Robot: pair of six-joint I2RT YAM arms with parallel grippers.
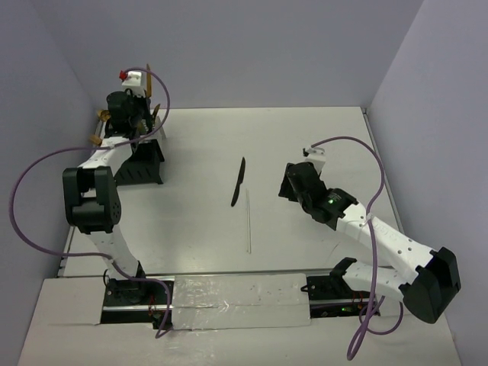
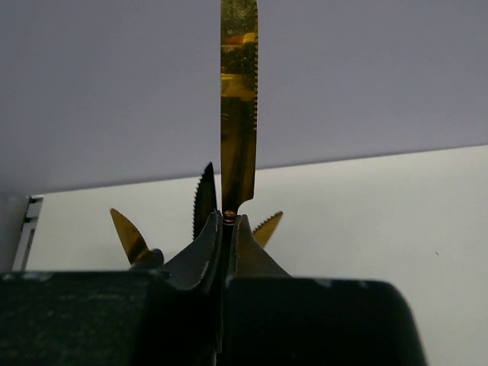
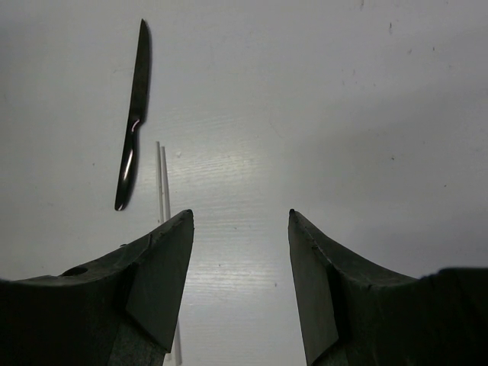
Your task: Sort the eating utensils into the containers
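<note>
At the far left stands the black caddy (image 1: 145, 171), with my left gripper (image 1: 139, 110) above it. That gripper (image 2: 227, 221) is shut on a gold-bladed knife (image 2: 239, 114) just below the blade, which points straight up; its handle is hidden. Behind the fingers, tips of other knives (image 2: 128, 235) stick up, one of them dark and serrated (image 2: 204, 198). An all-dark knife (image 1: 239, 181) lies flat mid-table, also seen in the right wrist view (image 3: 133, 122). My right gripper (image 1: 293, 183) hovers to its right, open (image 3: 240, 217), with nothing between the fingers.
Two thin white sticks lie just near of the dark knife, running toward the arms; they show beside my right gripper's left finger (image 3: 162, 183). Gold utensil heads (image 1: 97, 116) poke out at the caddy's left. Walls close the table at the back and sides.
</note>
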